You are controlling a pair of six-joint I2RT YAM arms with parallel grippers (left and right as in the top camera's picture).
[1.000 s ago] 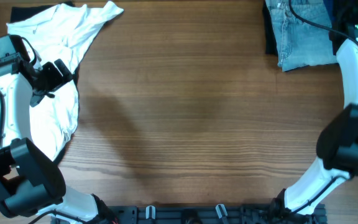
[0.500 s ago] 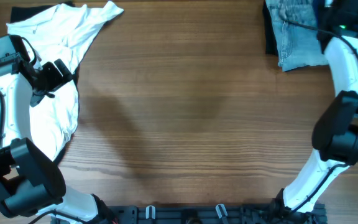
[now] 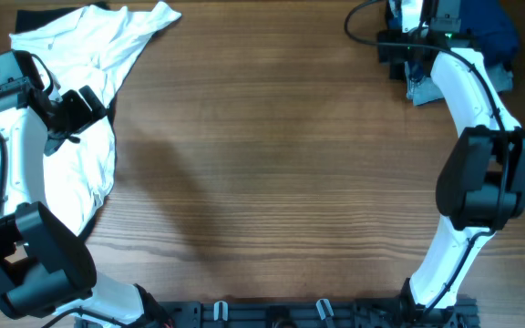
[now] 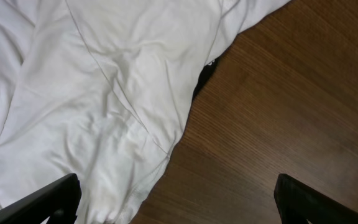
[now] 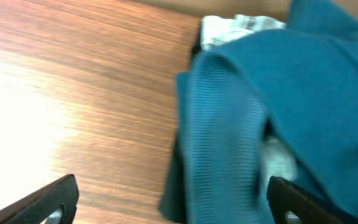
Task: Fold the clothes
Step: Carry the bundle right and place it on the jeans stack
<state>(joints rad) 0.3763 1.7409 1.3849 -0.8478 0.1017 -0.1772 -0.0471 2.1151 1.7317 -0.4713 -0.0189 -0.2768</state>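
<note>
Right gripper hung with fingers spread wide over the edge of the dark blue shirt, at the far right corner of the table. Left gripper, equally wide, hovered above the white shirt at far left.

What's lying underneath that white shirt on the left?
A strip of dark fabric peeks out from under the white shirt at its top edge. The shirt covers the rest, so what it is stays hidden.
</note>
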